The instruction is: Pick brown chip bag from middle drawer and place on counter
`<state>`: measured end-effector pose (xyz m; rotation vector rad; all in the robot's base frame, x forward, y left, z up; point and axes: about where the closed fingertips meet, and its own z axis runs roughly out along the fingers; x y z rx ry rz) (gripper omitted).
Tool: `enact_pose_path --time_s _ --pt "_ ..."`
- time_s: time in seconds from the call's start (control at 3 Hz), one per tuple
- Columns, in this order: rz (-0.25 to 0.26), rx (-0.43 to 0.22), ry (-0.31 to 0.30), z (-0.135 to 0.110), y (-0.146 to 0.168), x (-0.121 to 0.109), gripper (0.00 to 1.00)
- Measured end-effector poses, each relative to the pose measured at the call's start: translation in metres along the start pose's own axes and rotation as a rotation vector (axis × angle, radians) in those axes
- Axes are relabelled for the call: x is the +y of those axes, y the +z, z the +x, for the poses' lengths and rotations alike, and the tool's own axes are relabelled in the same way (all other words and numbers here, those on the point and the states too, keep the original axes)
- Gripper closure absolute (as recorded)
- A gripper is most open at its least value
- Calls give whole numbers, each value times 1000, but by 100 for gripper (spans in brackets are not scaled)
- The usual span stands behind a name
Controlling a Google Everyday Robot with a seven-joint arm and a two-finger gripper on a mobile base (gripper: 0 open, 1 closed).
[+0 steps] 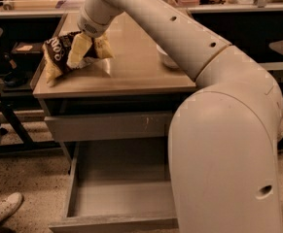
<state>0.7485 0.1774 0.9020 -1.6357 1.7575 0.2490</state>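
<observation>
open gripper (82,51) over brown chip bag (57,50) at counter (131,77) edge | bowl (166,60) behind arm (180,29)

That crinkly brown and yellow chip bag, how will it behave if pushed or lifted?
Probably light and floppy: the crinkly dark brown and pale yellow chip bag looks puffed and creased. It would likely crumple, not roll. It sits by the left edge of the glossy beige counter, under the gripper, so a leftward push might slide it off.
</observation>
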Motion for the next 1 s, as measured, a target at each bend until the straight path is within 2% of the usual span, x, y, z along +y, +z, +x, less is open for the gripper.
enact_pose_path --time_s 0.33,0.67,1.0 --pt "97 60 16 -16 -61 -21 0" --pt "312 134 45 -60 -190 -51 0" --pt "549 196 93 -93 -323 -68 0"
